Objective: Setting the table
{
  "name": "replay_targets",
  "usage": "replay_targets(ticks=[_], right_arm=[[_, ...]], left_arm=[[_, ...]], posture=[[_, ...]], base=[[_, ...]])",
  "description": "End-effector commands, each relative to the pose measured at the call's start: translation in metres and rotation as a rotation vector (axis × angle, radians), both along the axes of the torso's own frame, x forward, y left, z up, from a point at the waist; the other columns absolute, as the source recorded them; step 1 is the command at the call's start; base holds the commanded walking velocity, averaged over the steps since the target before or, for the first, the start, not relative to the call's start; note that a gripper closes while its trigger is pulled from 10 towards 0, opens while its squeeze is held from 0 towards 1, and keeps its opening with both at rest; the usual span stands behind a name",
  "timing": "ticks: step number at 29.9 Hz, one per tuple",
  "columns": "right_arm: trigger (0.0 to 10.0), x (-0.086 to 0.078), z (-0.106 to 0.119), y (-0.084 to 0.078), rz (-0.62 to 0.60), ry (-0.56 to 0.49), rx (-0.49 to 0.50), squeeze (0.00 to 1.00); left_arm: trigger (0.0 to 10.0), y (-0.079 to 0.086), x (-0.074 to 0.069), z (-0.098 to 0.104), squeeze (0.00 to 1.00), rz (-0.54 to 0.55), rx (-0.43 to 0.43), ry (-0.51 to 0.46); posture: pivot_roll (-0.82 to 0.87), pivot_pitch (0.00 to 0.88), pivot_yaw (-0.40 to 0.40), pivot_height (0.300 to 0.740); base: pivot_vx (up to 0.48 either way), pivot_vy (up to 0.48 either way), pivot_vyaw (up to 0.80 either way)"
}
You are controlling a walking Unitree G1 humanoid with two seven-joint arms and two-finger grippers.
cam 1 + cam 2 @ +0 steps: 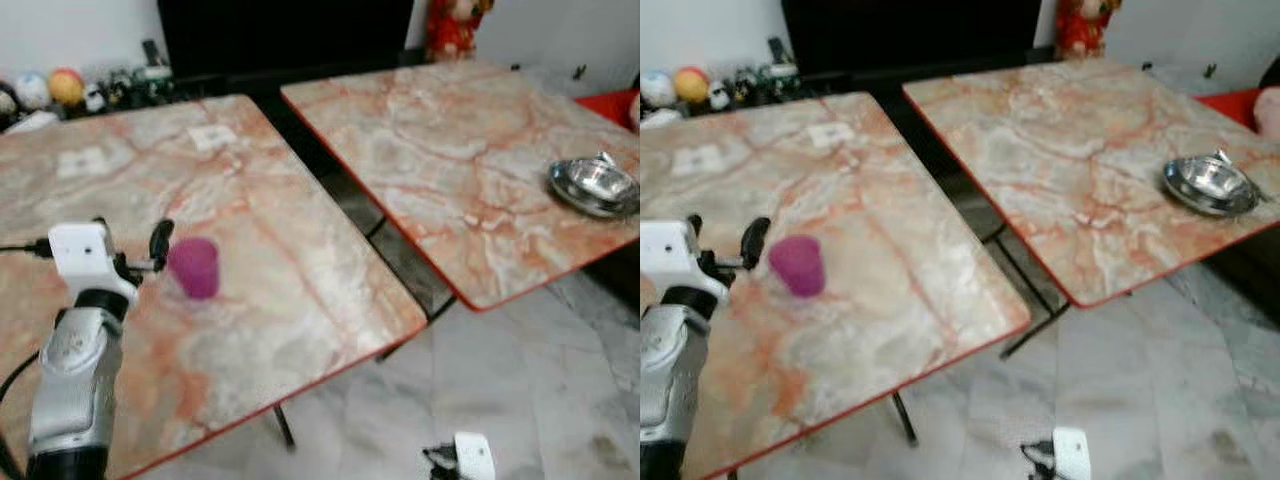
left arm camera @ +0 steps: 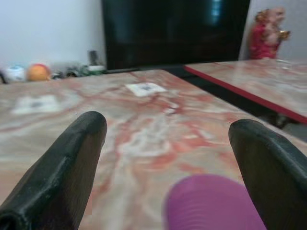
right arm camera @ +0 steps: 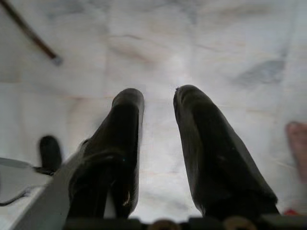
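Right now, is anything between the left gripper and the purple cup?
Nothing visible. The left gripper is open, and the purple cup stands on the near table just ahead. The right gripper hangs over the floor.

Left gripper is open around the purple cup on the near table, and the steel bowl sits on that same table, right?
Not quite. The steel bowl sits on the far table, as the left eye view shows. The left gripper is open, but not around the purple cup.
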State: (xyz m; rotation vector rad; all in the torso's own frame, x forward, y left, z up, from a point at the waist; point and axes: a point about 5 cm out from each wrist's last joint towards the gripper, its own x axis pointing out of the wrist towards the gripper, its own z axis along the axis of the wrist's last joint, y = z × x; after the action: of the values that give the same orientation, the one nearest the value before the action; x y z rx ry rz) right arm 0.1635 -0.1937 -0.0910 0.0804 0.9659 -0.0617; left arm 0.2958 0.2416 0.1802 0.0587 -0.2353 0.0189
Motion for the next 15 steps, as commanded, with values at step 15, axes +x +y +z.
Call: replay_targets(ticks=[15], right_arm=[[10.0, -0.0024, -0.0015, 0.0037, 0.010, 0.007, 0.005, 0.00]], left_arm=[[10.0, 0.0009, 0.0037, 0.0109, 0.00, -0.234, 0.061, 0.189]], posture=[[0.18, 0.022, -0.054, 0.740]], base=[[0.000, 0.000, 0.00]])
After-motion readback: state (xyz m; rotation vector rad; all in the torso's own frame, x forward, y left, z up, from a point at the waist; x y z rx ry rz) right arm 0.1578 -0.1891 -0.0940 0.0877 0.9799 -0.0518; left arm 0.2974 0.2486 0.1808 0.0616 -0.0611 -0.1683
